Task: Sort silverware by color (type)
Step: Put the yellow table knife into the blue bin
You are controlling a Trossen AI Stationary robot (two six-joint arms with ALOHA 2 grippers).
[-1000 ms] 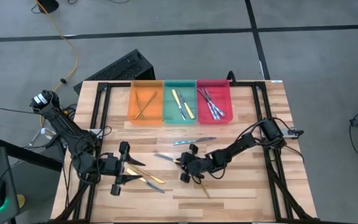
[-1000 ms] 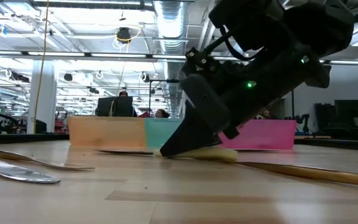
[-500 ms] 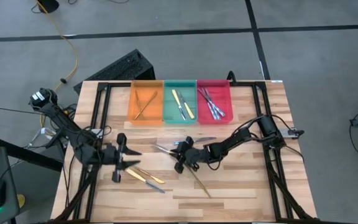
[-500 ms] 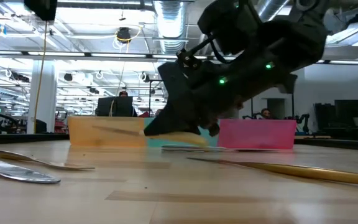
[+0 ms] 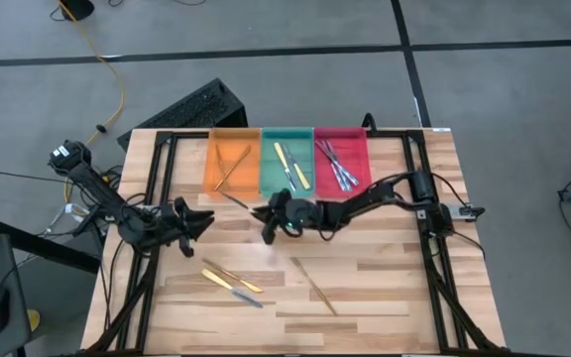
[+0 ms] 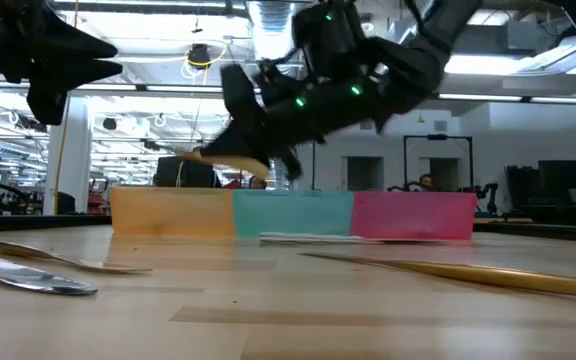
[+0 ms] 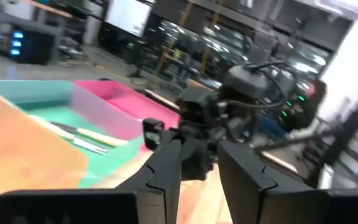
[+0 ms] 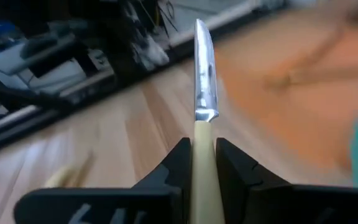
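Glossy metal knife blade (image 8: 204, 74), matt wooden table (image 5: 385, 283).

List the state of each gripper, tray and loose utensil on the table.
right gripper: shut on yellow-handled knife, lifted
left gripper: empty, raised
orange tray: holds bronze pieces
green tray: holds yellow-handled pieces
red tray: holds silver pieces
bronze utensil: lying on table

Grey floor (image 5: 266, 30) (yellow cable (image 5: 117, 89) trailing across it), ceiling strip lights (image 6: 168, 92) beyond the table.

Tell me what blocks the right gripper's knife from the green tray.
Nothing visible. The right gripper holds the yellow-handled knife lifted off the table, just in front of the orange tray, with no utensil or arm between.
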